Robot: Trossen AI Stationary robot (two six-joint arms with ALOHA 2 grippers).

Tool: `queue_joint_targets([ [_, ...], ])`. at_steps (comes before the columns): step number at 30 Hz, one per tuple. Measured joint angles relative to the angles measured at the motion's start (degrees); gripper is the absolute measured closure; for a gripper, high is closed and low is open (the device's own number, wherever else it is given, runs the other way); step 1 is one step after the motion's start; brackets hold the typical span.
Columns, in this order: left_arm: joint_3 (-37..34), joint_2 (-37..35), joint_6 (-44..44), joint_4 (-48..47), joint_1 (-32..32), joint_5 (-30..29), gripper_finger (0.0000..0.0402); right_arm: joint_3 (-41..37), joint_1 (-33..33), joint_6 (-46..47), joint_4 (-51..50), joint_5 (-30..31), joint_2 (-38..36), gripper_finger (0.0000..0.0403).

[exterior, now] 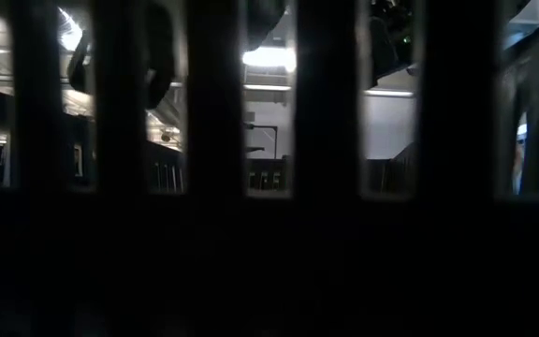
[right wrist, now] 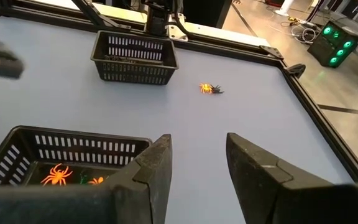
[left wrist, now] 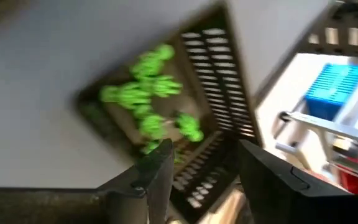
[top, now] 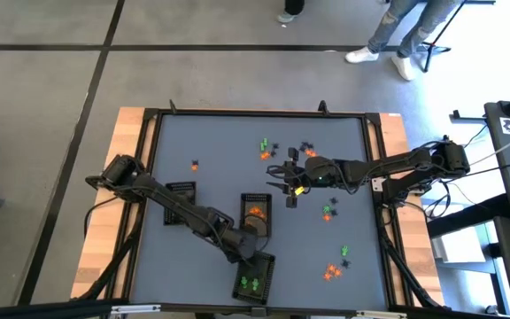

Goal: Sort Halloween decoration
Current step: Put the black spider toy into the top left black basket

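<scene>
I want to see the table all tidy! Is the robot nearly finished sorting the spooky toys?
Not yet. Done: green trinkets lie in the near tray, orange ones in the middle tray. In hand: nothing; the left tool hangs open over the green tray, and the right tool is open and empty beside the orange tray. Left: loose trinkets scattered on the table, plus more near its right edge.

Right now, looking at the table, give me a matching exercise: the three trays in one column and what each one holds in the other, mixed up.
Things:
1. tray near the left arm's base
2. middle tray
3. tray at the table's front edge
4. left gripper

States:
A. holds green trinkets
B. holds orange spiders
C. no bright pieces visible inside
D. open, above the green-filled tray

Pairs: 1-C, 2-B, 3-A, 4-D
</scene>
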Motion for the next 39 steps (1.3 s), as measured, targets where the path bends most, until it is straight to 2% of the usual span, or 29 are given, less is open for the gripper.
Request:
queue_joint_targets([
  [4,0.0,-3.8,-0.4,-10.9,2.2,-0.8,0.025,0.0,0.0,0.0,-0.1,0.0,0.0,0.0254],
  [8,0.0,-9.0,-6.5,-23.9,5.1,-4.7,0.0268,0.0,0.0,0.0,-0.6,0.0,0.0,0.0254],
  [14,0.1,-16.6,-13.8,-41.0,8.8,-19.1,0.0287,0.0,0.0,0.0,-0.7,0.0,0.0,0.0254],
  [17,0.1,-17.3,-16.7,-49.2,10.7,-26.2,0.0292,0.0,0.0,0.0,-0.6,0.0,0.0,0.0254],
  [20,0.1,-16.8,-19.1,-55.7,13.8,-28.5,0.0294,0.0,0.0,0.0,-0.7,0.0,0.0,0.0254],
  [29,-4.3,-16.6,-13.2,-57.2,28.0,-27.2,0.0294,0.0,0.0,0.0,-0.9,0.0,0.0,0.0254],
  [36,-11.6,-16.6,-10.9,-50.4,40.1,-23.0,0.0297,0.0,0.0,0.0,-0.9,0.0,0.0,0.0254],
  [39,-14.6,-16.6,-6.5,-44.7,44.9,-20.5,0.0312,0.0,0.0,0.0,-0.9,0.0,0.0,0.0254],
])
